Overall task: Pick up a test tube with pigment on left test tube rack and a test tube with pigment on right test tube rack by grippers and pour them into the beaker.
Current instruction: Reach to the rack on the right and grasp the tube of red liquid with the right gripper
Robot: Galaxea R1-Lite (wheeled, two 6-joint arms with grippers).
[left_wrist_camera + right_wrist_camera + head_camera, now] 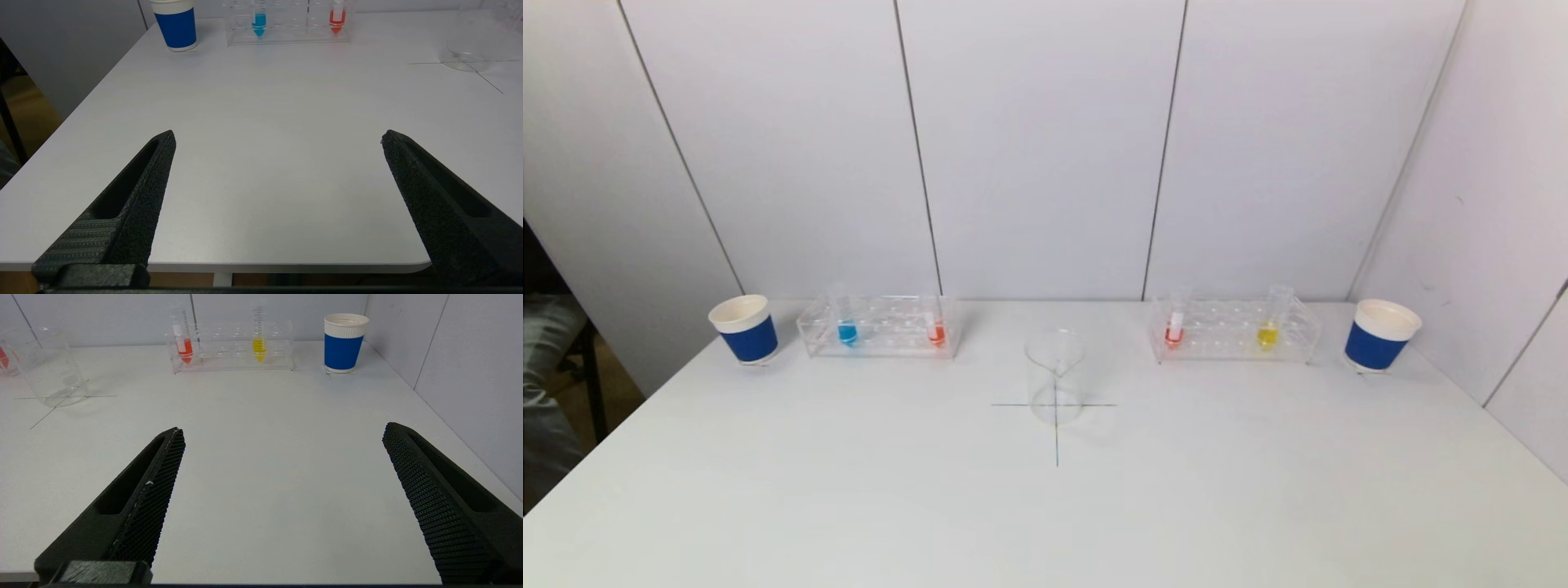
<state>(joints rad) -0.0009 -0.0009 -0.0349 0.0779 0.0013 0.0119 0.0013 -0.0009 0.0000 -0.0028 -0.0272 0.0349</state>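
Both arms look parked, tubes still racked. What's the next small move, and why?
Probably reach both arms forward toward the racks. The left gripper and right gripper hang with jaws open and empty over the table's near edge, far from the left rack and right rack. All tubes still stand racked; the beaker looks empty.

Clear glass beaker [1055,376], matt table [1045,506]
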